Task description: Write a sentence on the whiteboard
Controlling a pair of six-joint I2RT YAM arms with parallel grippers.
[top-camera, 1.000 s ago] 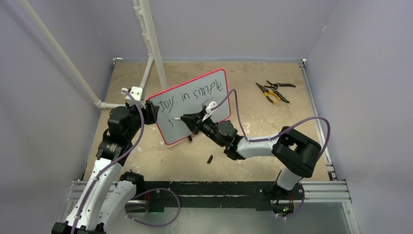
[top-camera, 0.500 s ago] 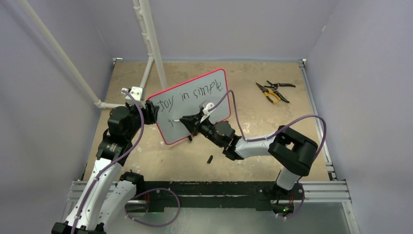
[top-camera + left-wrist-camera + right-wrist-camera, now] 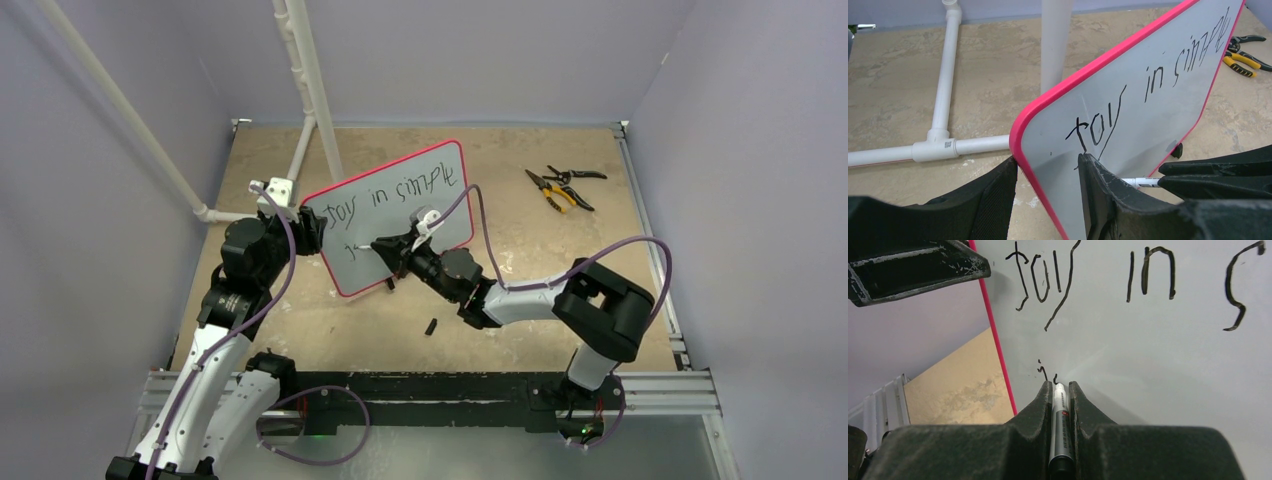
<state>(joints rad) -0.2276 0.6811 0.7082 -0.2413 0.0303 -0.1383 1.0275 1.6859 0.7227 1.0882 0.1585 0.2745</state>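
The whiteboard (image 3: 395,215), standing toward the far left corner of the worktop, carries the sentence (image 3: 380,198) in thin black handwriting; its top line reads "Joy in simple", the J looking almost like a t; below it, near the board's left edge, sit two short strokes, too little to read; the marker (image 3: 1060,415) barrel bears small print and a red mark, illegible.

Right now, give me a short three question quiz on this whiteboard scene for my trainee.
1. True or false: the right claw is shut on a marker.
2. What stands part open at the whiteboard's left edge? A: left claw. B: white pipe. C: pliers.
3. Fill in: the middle word of the sentence, top line, is ___.
Key: 1 true; 2 A; 3 in.
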